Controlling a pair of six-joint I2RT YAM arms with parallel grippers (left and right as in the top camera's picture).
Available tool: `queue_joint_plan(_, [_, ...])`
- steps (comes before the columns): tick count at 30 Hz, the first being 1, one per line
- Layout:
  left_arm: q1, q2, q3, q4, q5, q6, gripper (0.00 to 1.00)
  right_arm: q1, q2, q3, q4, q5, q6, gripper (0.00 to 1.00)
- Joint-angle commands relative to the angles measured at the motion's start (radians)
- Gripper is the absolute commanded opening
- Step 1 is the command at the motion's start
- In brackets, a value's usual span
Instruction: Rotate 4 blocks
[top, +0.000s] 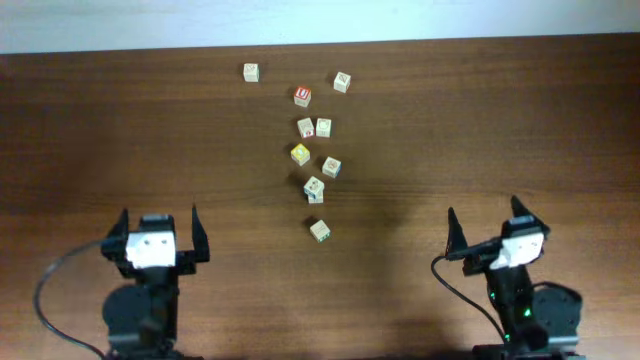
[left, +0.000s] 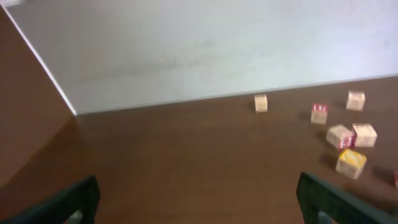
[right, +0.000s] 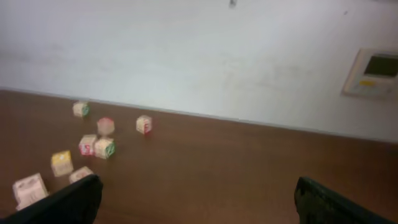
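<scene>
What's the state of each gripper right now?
Left gripper: open, holding nothing.
Right gripper: open, holding nothing.

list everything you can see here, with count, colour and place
pale cubes: about 7, pale wood with printed faces, scattered down the table's middle
red cube: 1, red top, far end of the scatter
yellow cube: 1, yellow top, mid-scatter
table: 1, dark brown wood
wall: 1, white, beyond the table's far edge
wall panel: 1, off-white, on the wall to the right
cables: 2, black, one by each gripper
left gripper: 1, black fingers, open and empty, near edge
right gripper: 1, black fingers, open and empty, near edge
</scene>
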Motion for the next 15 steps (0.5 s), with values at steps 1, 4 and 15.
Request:
queue_joint_plan(1, [0.005, 0.203, 0.217, -0.077, 0.057, 0.015, 0.99, 0.004, 0.171, 0.181, -0.082, -0.051, 0.004, 0.98])
queue_joint_plan(4, [0.005, 0.432, 0.421, -0.198, 0.12, 0.015, 0.99, 0.003, 0.438, 0.439, -0.261, -0.108, 0.005, 0.98])
queue_joint_plan(15, [0.005, 1.136, 1.185, -0.775, 0.412, 0.015, 0.99, 0.004, 1.189, 1.201, -0.934, -0.278, 0.005, 0.98])
